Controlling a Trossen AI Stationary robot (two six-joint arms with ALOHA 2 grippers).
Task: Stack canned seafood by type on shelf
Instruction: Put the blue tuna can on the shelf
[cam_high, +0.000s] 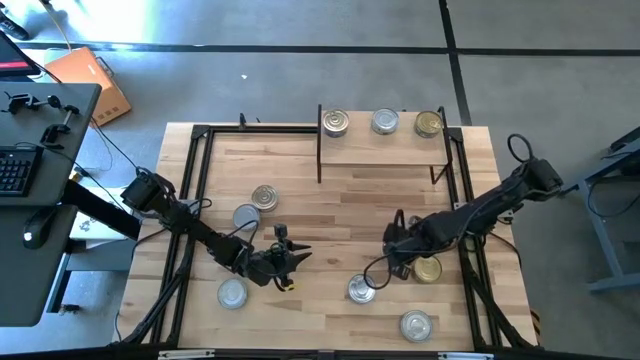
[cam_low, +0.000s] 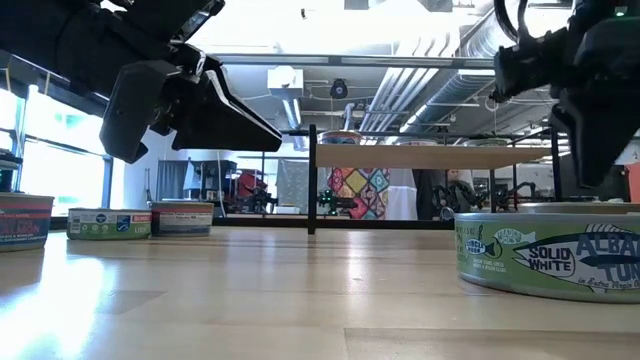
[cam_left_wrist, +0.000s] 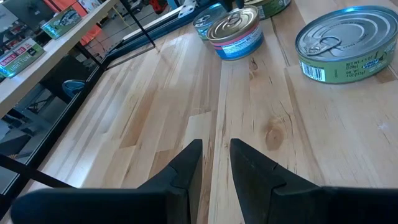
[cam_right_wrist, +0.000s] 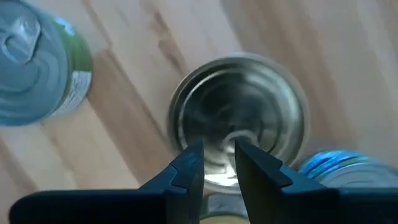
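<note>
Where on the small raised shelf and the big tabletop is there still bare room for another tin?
The light wood shelf is bare along its front edge; three round metal tins line its back. The butcher-block tabletop is bare in the middle, between the shelf and both grippers. It is crowded around the left gripper and the right gripper, where tins cluster.

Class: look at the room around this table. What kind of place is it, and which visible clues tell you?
Probably a robotics lab or workshop: exposed ceiling ducts, a desk with a keyboard beside the butcher-block table, and a concrete floor.
</note>
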